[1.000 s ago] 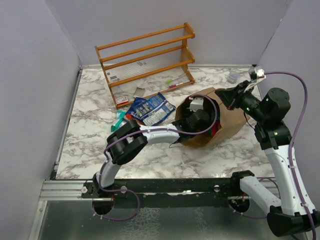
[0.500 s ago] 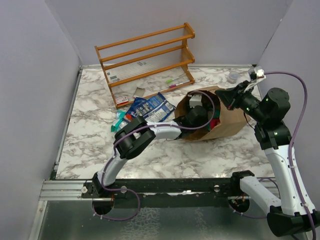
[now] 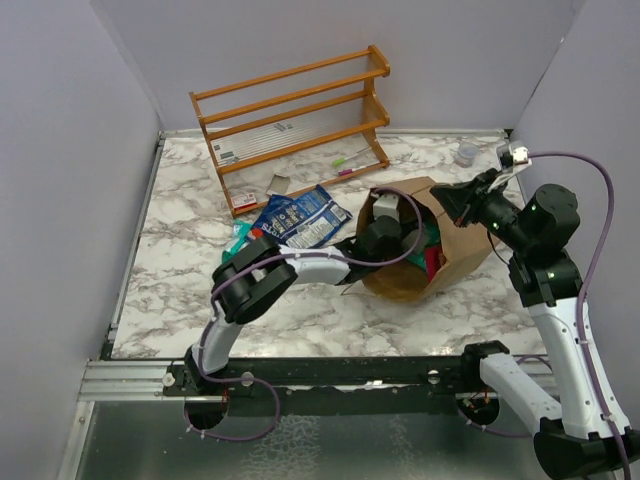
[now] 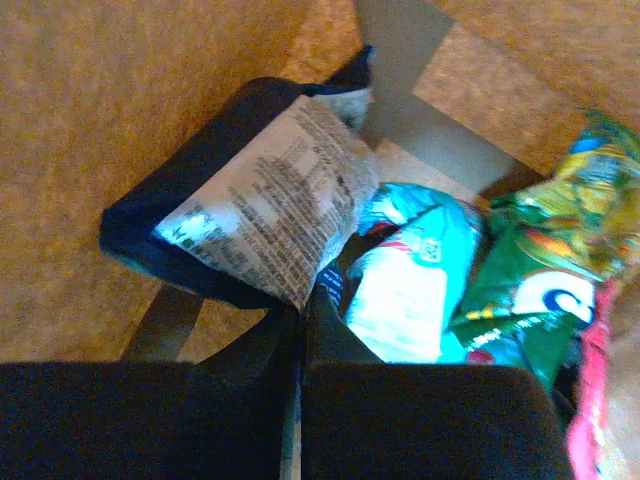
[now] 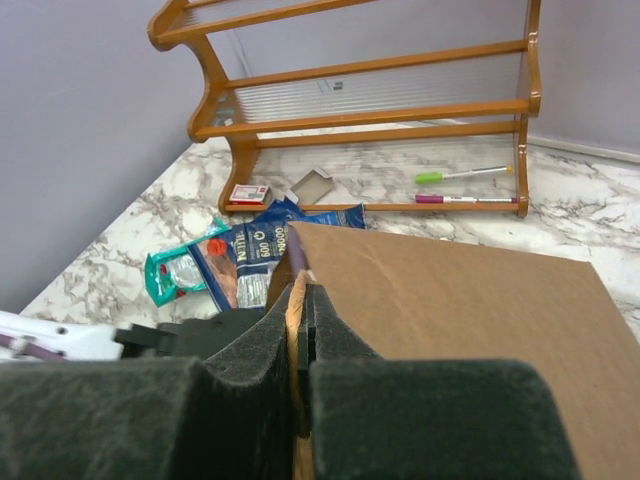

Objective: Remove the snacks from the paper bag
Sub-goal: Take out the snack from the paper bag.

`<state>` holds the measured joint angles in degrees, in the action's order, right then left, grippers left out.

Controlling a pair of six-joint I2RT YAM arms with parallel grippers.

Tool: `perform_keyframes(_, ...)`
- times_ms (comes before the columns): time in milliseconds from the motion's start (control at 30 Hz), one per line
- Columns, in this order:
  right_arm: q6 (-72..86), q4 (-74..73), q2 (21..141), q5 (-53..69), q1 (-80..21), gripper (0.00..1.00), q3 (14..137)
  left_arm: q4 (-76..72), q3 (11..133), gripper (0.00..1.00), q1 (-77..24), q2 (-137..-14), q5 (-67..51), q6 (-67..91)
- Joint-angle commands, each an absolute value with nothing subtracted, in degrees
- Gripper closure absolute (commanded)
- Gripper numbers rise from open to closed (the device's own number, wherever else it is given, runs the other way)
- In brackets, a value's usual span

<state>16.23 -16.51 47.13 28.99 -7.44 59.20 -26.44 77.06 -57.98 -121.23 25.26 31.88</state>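
Bottom centre of the left wrist view, left gripper (image 4: 302, 315): jaws pressed together on the lower corner of a dark blue-and-white packet (image 4: 270, 205), whose printed back faces the camera.
Centre and right of that view, snacks inside: a teal packet (image 4: 410, 275) lies just beside the held one. A green packet (image 4: 520, 300) and something pink at the right edge are heaped against the brown paper.
Right of centre in the overhead view, paper bag (image 3: 462, 248): it lies on its side on the marble table (image 3: 180, 290), mouth turned to the left, with the left arm reaching well into it.
Upper right rim of the bag, right gripper (image 3: 452, 197): jaws closed on the paper edge, as its own wrist view shows, apparently propping the mouth open.
Left of the bag mouth, packets on the table (image 3: 300, 215): blue-and-white ones and a teal one lie flat, clear of the bag.
Top of the frame, wooden rack (image 3: 295, 125): it stands apart from the work, with two markers (image 5: 462, 175) at its foot.
Step in hand: judged to be the pulling out of one packet, which is gripped but not yet out.
Next move: it calls for a straight draw leftward through the mouth.
- The hold is on a corner only, so the foil may slip.
- The right gripper needs a firm hold on the rim, or the bag may drag along.
- The packet then goes down beside the others, and the arm returns for the teal and green ones.
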Motion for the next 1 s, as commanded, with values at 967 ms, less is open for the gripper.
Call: perform_keyframes(967,20.4,-15.5,34.9,3.4,-7.6,0.98,53.7,-24.4,47.2,1.0,-58.2,-67.5,-11.8,17.3)
